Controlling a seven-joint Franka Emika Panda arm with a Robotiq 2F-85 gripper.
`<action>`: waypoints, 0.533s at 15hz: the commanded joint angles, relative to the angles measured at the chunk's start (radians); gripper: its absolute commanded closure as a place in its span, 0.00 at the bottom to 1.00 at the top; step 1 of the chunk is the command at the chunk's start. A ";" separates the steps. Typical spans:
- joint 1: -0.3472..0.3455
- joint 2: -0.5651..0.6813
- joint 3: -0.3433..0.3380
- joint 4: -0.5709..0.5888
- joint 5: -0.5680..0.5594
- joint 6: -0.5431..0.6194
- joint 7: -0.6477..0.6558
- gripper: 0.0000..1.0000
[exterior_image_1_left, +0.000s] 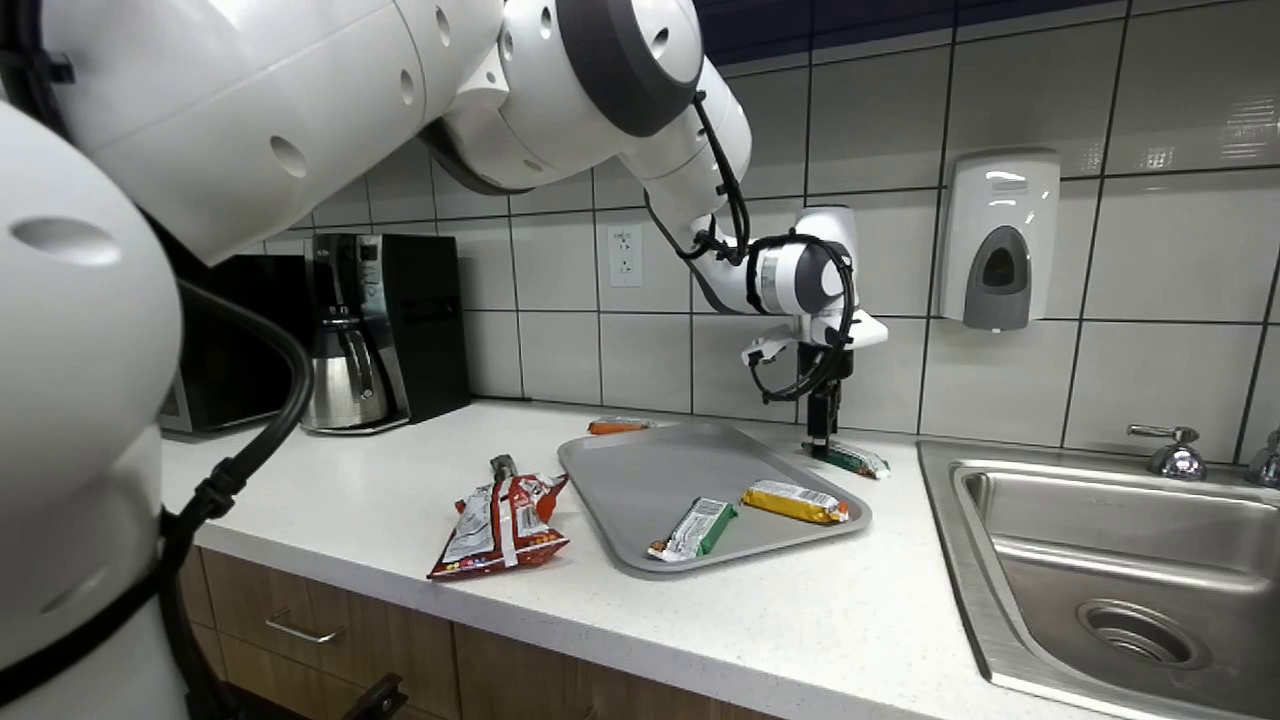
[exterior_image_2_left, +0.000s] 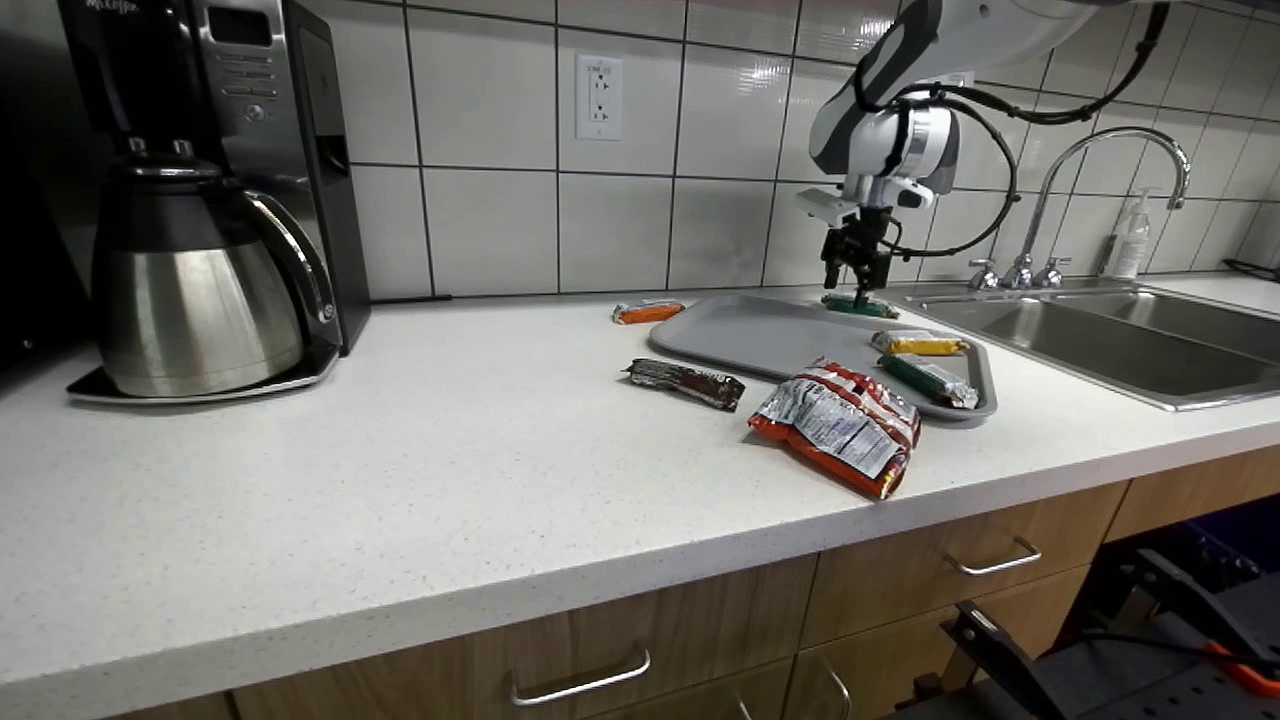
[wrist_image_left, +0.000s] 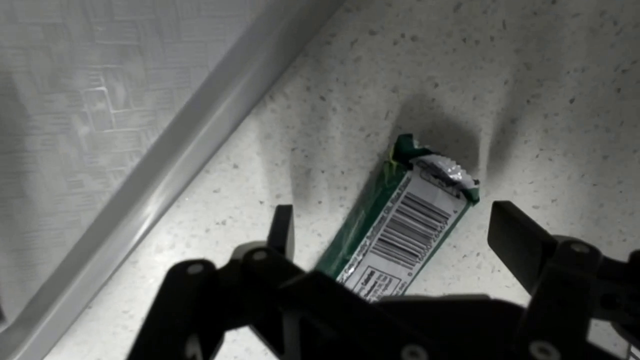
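Observation:
My gripper (wrist_image_left: 392, 215) stands open over a green-wrapped bar (wrist_image_left: 400, 235) that lies on the counter. In the wrist view the bar slants between the parted fingers, and its near end is hidden behind the gripper. Both exterior views show the gripper (exterior_image_1_left: 822, 440) low at the back wall, by the same green bar (exterior_image_1_left: 856, 460). Beside it lies a grey tray (exterior_image_1_left: 660, 470), its raised edge crossing the wrist view at left. On the tray rest a yellow bar (exterior_image_1_left: 790, 502) and another green bar (exterior_image_1_left: 700, 530). An orange bar (exterior_image_2_left: 648, 312) sits behind the tray.
A red snack bag (exterior_image_2_left: 845, 425) and a brown bar (exterior_image_2_left: 685, 382) lie in front of the tray. A steel sink (exterior_image_1_left: 950, 560) with a tall faucet (exterior_image_2_left: 1080, 150) is at one side, a coffee maker (exterior_image_1_left: 420, 320) at the opposite side. A soap dispenser (exterior_image_1_left: 1003, 240) hangs on the tiles.

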 joint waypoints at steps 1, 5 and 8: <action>-0.034 0.031 0.019 0.066 0.016 -0.033 0.045 0.00; -0.053 0.048 0.019 0.088 0.016 -0.044 0.064 0.00; -0.060 0.060 0.019 0.099 0.013 -0.046 0.071 0.00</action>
